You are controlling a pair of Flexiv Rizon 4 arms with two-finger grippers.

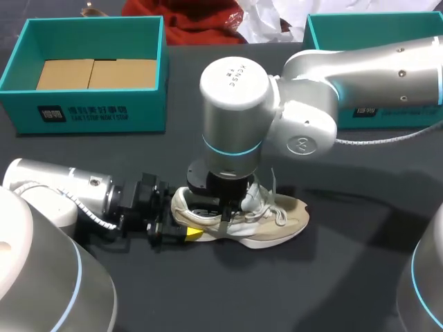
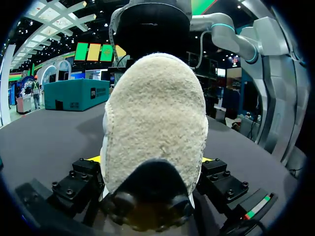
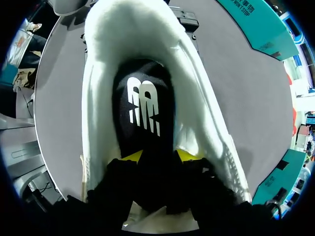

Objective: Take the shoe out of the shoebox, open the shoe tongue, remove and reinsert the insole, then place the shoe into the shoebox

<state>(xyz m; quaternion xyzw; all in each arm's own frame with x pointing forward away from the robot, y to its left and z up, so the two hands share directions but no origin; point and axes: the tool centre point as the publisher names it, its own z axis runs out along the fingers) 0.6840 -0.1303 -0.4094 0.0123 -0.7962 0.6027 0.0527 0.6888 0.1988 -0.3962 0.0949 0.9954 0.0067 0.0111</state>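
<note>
Two claws at one shoe (image 1: 277, 218), out of its box on the table (image 1: 346, 277).
Head view: shoe upright on its sole, well apart from the teal shoebox (image 1: 83, 114) at far left and the second shoebox (image 1: 401, 116) at far right; left claw (image 1: 181, 232) at the heel, right claw (image 1: 223, 207) down in the opening; left wrist view: left claw (image 2: 150, 160) pinching the shoe's (image 2: 155, 123) fuzzy heel from both sides; right wrist view: right claw (image 3: 160, 156) inside the shoe (image 3: 98, 73), over the black insole (image 3: 145, 103); spread or pinching, cannot tell.

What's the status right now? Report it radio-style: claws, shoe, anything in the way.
Left claw shut on shoe heel. Right claw down inside shoe, at insole; grip unclear. Shoe upright on table, out of box. Nothing seen in the way.
</note>
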